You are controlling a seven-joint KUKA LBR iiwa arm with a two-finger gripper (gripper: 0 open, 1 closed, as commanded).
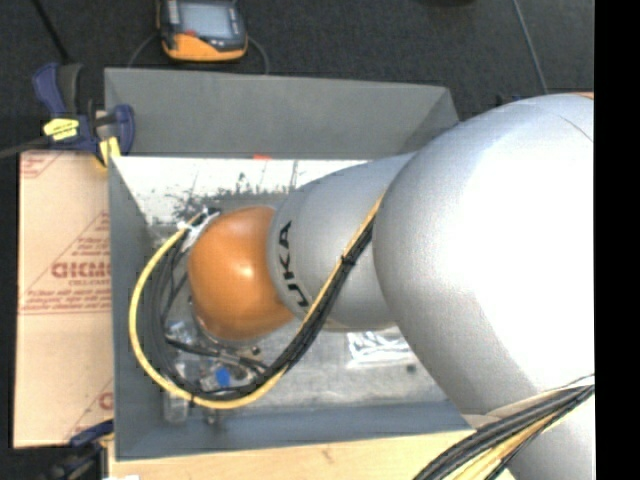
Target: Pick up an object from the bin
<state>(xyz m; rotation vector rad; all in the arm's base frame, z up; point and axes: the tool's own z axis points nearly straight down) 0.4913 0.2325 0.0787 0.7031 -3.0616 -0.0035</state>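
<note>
Hand: we see the hand [205, 373] low in the front-left corner of the bin [280, 118], under the wrist. So much covers it that we cannot tell whether it is released or clenched.
Thing at stake: a small blue thing [222, 377] lies right by the hand on the floor, close to the front wall [300, 423]. We cannot say whether it is grasped or merely beside the hand.
Corner risk: we judge that the walls leave little room here. A lift could scrape the thing against the front wall, or the hand could close on nothing.
Cable risk: the yellow cable [140, 318] loops wide around the wrist, near the left wall. We think it could snag or sweep the thing aside.
Sight risk: the orange cover [235, 273] and the arm [470, 268] hide most of the floor, so a slip might go unnoticed.
Farther off: a white printed slip [375, 346] lies flat, well apart from the hand.
</note>
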